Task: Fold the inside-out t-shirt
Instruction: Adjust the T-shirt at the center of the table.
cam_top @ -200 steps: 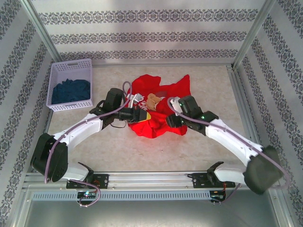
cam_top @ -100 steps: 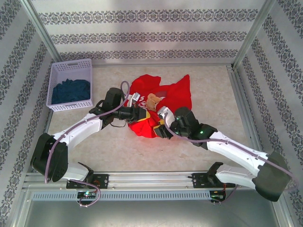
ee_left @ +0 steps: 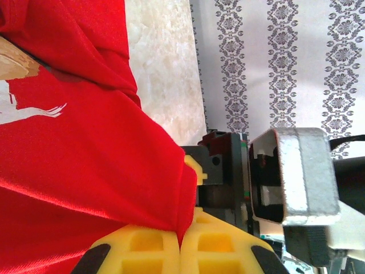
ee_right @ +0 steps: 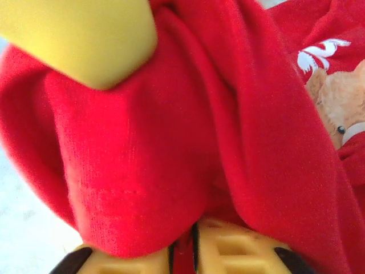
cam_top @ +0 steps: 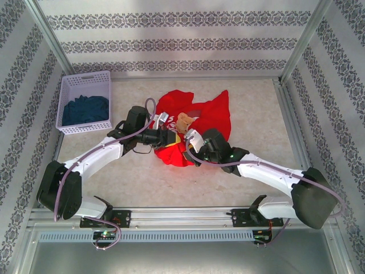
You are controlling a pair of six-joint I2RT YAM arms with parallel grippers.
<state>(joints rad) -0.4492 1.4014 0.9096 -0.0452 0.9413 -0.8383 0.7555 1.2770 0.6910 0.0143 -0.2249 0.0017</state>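
Item: bright red soft cloth short-sleeved t-shirt [cam_top: 208,117], crumpled, at centre of beige marbled table [cam_top: 256,108].
Print: white brush-stroke graphic [ee_right: 320,54] beside tan bear-like figure [ee_right: 333,105]; strokes too partial to read as lettering.
Left gripper [ee_left: 181,246]: yellow pads pressed together, pinching red fold at t-shirt's 8 o'clock edge.
Right gripper [ee_right: 194,251]: yellow pads nearly touching, thin red fold nipped between, at t-shirt's 6 o'clock edge.
White plastic mesh basket [cam_top: 85,76] at 10 o'clock from t-shirt, well apart, held dark blue cloth [cam_top: 85,109].
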